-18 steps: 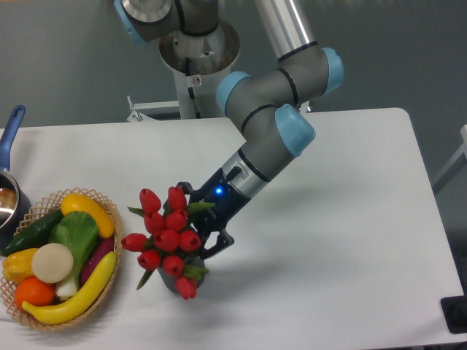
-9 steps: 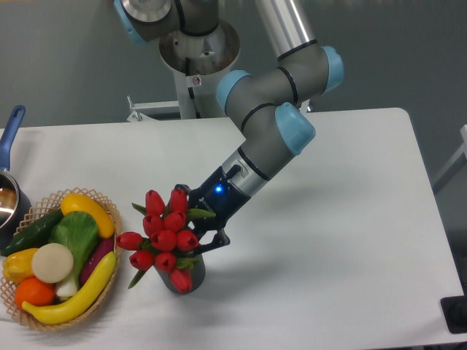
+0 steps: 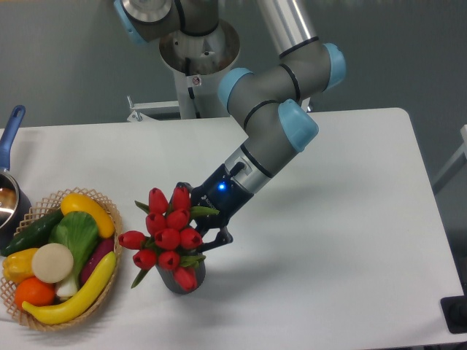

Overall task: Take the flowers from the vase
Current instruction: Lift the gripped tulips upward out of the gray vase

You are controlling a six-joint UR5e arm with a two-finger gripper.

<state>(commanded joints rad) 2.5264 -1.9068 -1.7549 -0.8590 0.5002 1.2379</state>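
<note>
1. We saw the flowers (image 3: 169,237), a bunch of red buds with green leaves, just left of the frame's centre and low down, their stems standing in the vase (image 3: 180,278).
2. The vase was a small dark grey cup resting on the white surface (image 3: 328,240), mostly hidden by the blooms.
3. The arm (image 3: 273,124) reached down from the upper middle, and its claw (image 3: 201,222) sat right behind the bunch on its right side, touching or nearly touching the buds.
4. The claw was partly closed, its fingers showing just right of the flowers.
5. At the lower left we saw a basket (image 3: 22,310) of fruit and vegetables, just beside the flowers.
6. A pot (image 3: 9,197) with a blue handle sat at the left edge, above the basket.
</note>
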